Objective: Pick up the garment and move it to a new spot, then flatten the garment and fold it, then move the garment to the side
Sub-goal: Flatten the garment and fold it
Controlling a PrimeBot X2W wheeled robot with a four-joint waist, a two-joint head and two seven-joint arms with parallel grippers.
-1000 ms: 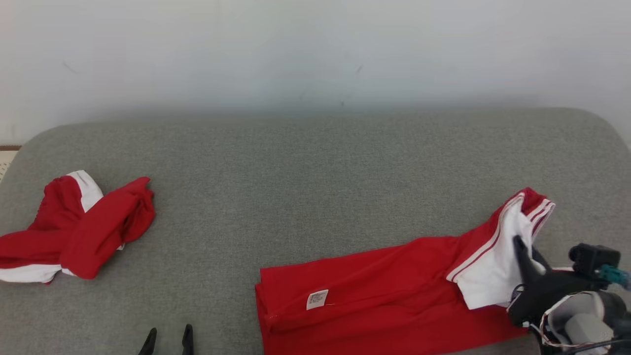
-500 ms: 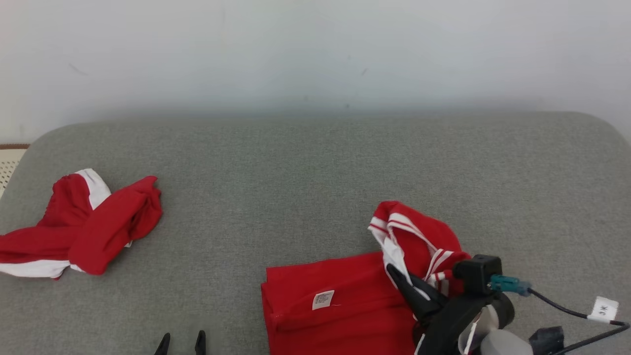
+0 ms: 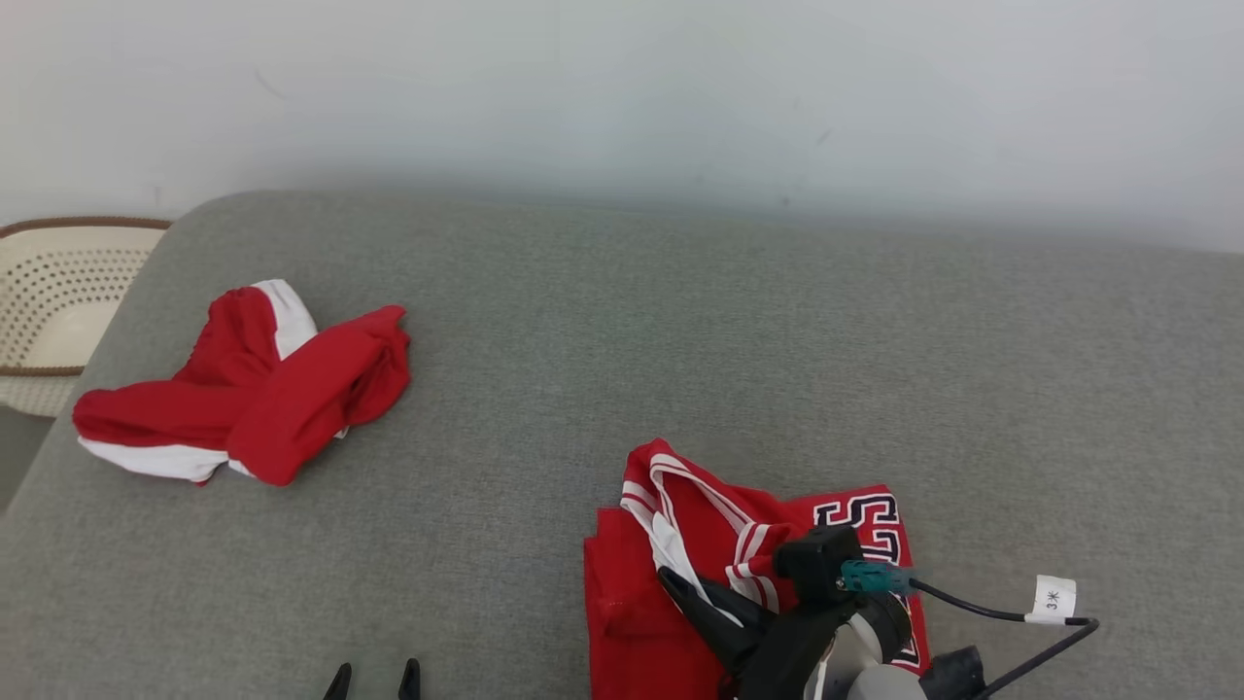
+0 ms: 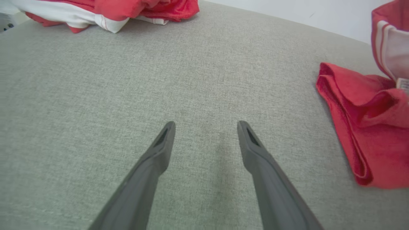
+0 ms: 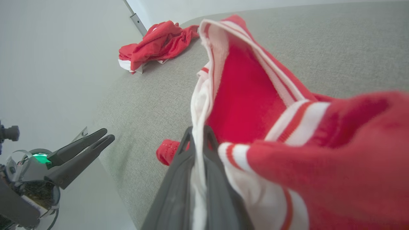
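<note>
A red sports jersey with white-striped trim and black-and-white lettering [image 3: 700,506] lies partly folded at the near right of a grey fabric-covered table [image 3: 680,321]. The right gripper [image 3: 680,588] is closed on the jersey's white-trimmed edge, holding that part raised above the rest of the cloth. In the right wrist view, the white fabric runs between the two dark fingers of the right gripper [image 5: 198,135], with the jersey [image 5: 246,108] draped up and to the right.

The left gripper [image 3: 374,671] is at the near edge, left of the jersey, its fingers spread wide apart and holding nothing. From its own wrist view, the left gripper [image 4: 206,124] hovers over bare grey fabric, with the jersey's folded edge [image 4: 351,127] off to the right.

A second crumpled red and white garment [image 3: 282,399] lies well apart at the table's far left. A cream perforated basket with a brown rim [image 3: 58,292] stands beyond the left edge.
</note>
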